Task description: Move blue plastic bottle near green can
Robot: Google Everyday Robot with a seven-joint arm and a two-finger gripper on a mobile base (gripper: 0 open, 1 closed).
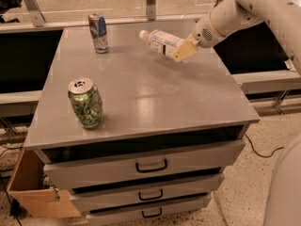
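Blue plastic bottle [161, 40], white-capped, clamped tilted in tan pincer [183, 51], apparently clear of grey bench [141, 98] for carrying. Green patterned can [85, 102] stands well apart.

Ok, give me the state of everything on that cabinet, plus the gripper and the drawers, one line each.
blue plastic bottle: gripped, tilted, cap pointing left, apparently lifted off the tabletop.
gripper: over the back right of the tabletop, fingers shut on the bottle.
green can: upright, front left, standing free.
blue-and-silver can: upright, back left.
drawers: all three shut.
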